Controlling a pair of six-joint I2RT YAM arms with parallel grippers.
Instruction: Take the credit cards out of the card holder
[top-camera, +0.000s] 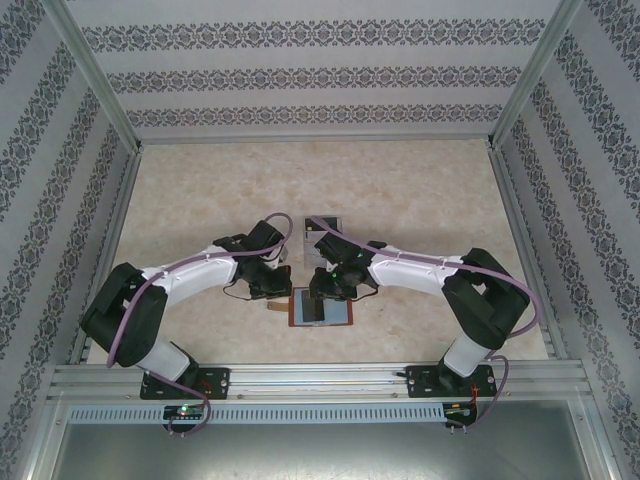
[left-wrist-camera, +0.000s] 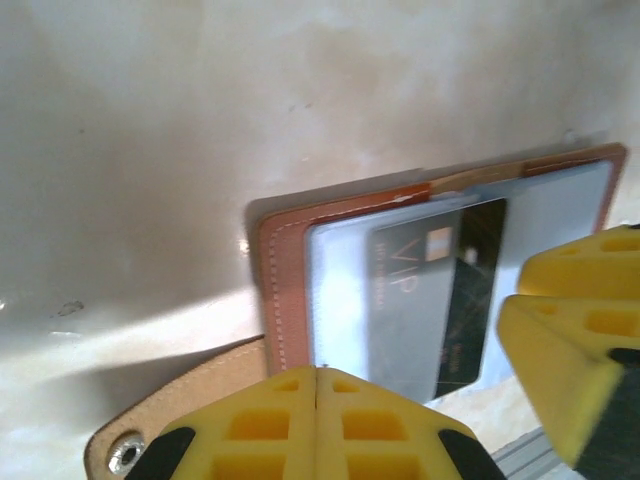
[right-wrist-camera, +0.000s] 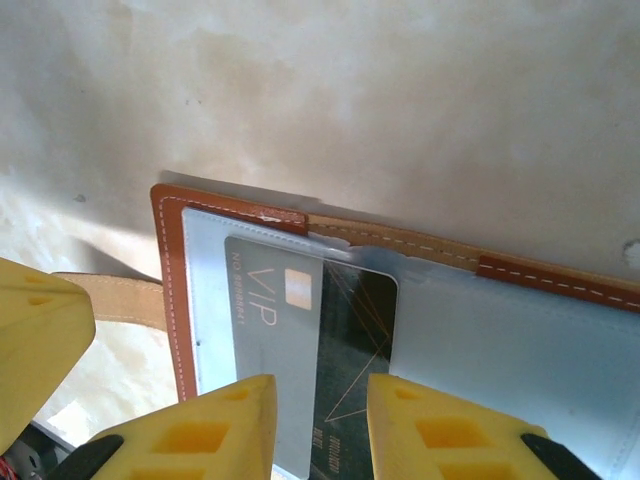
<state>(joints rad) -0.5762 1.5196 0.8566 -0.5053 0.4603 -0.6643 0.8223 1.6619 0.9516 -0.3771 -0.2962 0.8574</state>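
under right gripper (right-wrist-camera: 320, 400) gap — dark card (right-wrist-camera: 345, 320), in holder (right-wrist-camera: 168, 280)

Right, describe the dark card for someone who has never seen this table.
On the pale marble-patterned table, find the open reddish-brown leather card holder lying centrally towards the near edge. In one grey-blue inner pocket sits a dark rectangular card printed VIP with a small gold chip, the only dark thing against that pale lining.

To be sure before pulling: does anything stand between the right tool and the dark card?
Nothing visible does: the right tool straddles the dark card, half tucked in a pocket of the card holder.
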